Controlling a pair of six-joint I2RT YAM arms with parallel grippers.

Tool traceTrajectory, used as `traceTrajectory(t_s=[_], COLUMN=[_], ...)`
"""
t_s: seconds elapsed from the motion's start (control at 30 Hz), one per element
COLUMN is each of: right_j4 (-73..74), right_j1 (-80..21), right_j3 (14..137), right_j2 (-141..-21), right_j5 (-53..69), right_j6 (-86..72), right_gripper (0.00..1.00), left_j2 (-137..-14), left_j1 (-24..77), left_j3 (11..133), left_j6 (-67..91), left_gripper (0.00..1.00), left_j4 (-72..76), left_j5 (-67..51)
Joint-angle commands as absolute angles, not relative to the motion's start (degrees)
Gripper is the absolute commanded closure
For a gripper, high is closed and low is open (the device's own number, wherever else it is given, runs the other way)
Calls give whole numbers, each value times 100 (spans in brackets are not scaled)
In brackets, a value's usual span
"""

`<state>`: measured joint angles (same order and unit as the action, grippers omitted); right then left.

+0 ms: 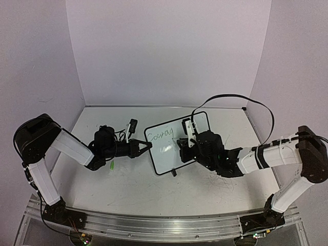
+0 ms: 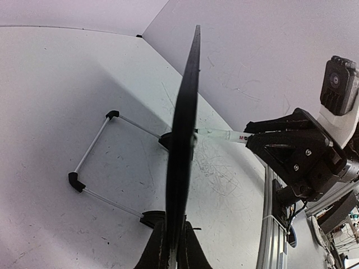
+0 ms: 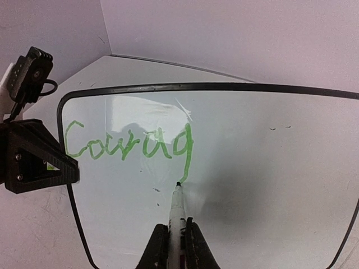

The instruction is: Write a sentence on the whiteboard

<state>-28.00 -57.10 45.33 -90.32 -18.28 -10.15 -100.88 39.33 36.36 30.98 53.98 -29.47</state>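
Whiteboard stands propped on the tabletop between my two arms. It is a small white panel in a thin black frame with rounded corners, leaning on a wire stand with black feet behind it. Across its upper left part runs the sentence, thin green handwriting that reads "Courag", the last letter's tail dropping well below the line. The rest of the whiteboard's face is white, with a patch of glare above the letters and a few tiny dark specks to their right.

My left gripper is clenched on the whiteboard's left edge. From its wrist camera the panel shows edge-on as a dark blade with one finger on each face. My right gripper sits in front of the whiteboard's face, clamped tight around a marker whose white barrel runs up between the fingers. The marker's dark tip touches the whiteboard at the bottom end of that last tail, just below the word. A small green piece lies on the tabletop off the whiteboard's left side, beside my left arm.
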Motion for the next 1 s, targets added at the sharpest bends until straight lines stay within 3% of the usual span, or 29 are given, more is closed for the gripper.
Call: traceTrajectory(t_s=[0.0, 0.3, 0.97], right_j4=[-2747, -2761, -2942], right_j1=[-5729, -5468, -5423], right_j3=[4872, 4646, 4958], right_j2=[-9105, -8427, -8922], right_j5=[-1825, -1581, -1639], right_j6=[-1043, -1105, -957], right_gripper=[100, 100, 100], left_j2=[-9879, -9874, -9870], left_j1=[3911, 3912, 3912], left_j3=[3610, 3587, 3605], left_j6=[3119, 3120, 3091], left_gripper=[100, 100, 100], left_j4=[5196, 5200, 5198], left_j5=[-2965, -2962, -2965])
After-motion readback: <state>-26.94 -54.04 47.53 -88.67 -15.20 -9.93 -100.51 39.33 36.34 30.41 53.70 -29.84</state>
